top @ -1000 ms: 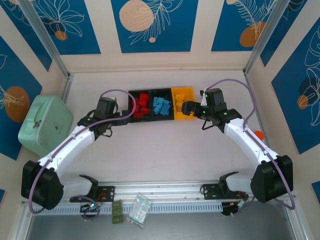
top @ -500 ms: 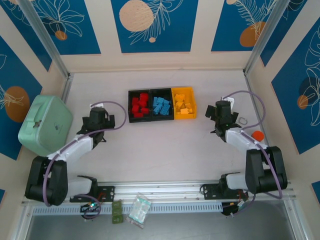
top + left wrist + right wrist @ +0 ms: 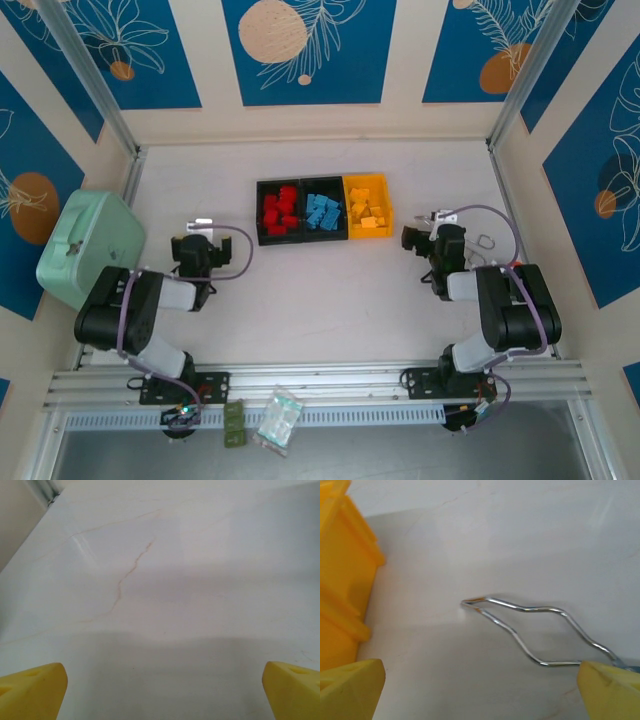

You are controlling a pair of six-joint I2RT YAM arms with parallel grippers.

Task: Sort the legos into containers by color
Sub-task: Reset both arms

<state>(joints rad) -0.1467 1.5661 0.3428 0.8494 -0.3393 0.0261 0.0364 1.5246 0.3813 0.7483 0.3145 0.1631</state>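
The containers sit in a row at the back centre. A black bin (image 3: 262,212) holds red legos (image 3: 279,211), the middle black bin (image 3: 323,235) holds light blue legos (image 3: 322,211), and the yellow bin (image 3: 383,203) holds yellow-orange legos (image 3: 367,215). My left gripper (image 3: 203,242) is low over the table, left of the bins and well apart from them. In the left wrist view it (image 3: 162,695) is open above bare table. My right gripper (image 3: 428,238) is just right of the yellow bin (image 3: 342,580). It (image 3: 480,695) is open and holds nothing.
A pair of metal tongs (image 3: 535,630) lies on the table just ahead of the right fingertips; it (image 3: 485,242) is right of the right gripper. A mint-green lidded case (image 3: 90,248) stands at the left wall. A plastic bag (image 3: 279,420) lies on the front rail.
Both arms have pulled back from the bins and folded down toward their bases. The right gripper, at the yellow bin a second ago, is now low on the table beside it.
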